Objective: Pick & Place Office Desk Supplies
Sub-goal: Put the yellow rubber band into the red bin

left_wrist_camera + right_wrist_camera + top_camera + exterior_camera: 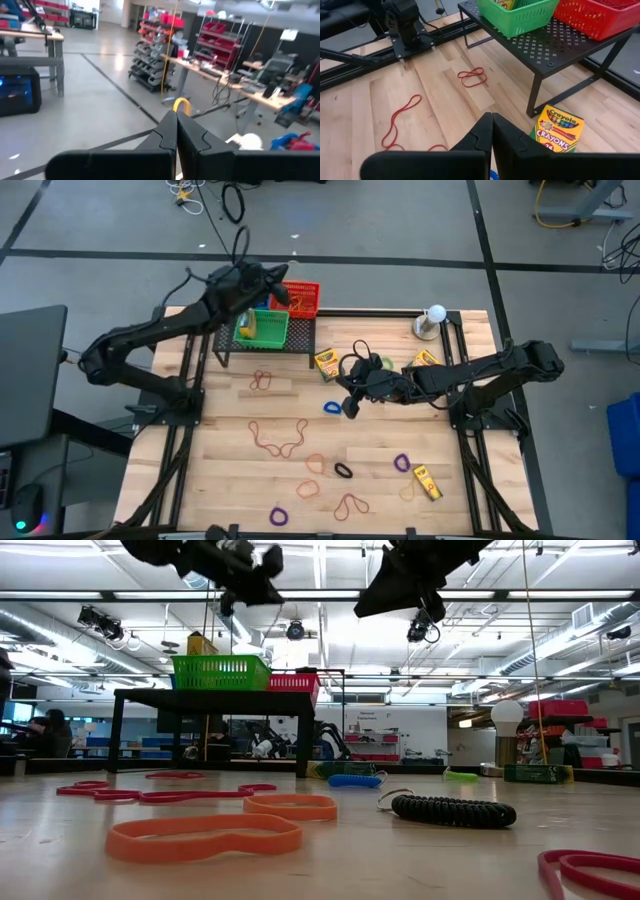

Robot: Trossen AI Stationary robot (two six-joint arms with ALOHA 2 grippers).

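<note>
Rubber band (181,104) pinched in left pincer (284,296) over baskets; could miss red basket (298,299). Right pincer (350,406) shut, empty.

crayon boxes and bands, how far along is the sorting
Done: one crayon box sits in the green basket. In hand: the left gripper, above the red basket, pinches a yellow band; the right gripper is shut and empty. Left: three crayon boxes and many rubber bands on the table.
</note>
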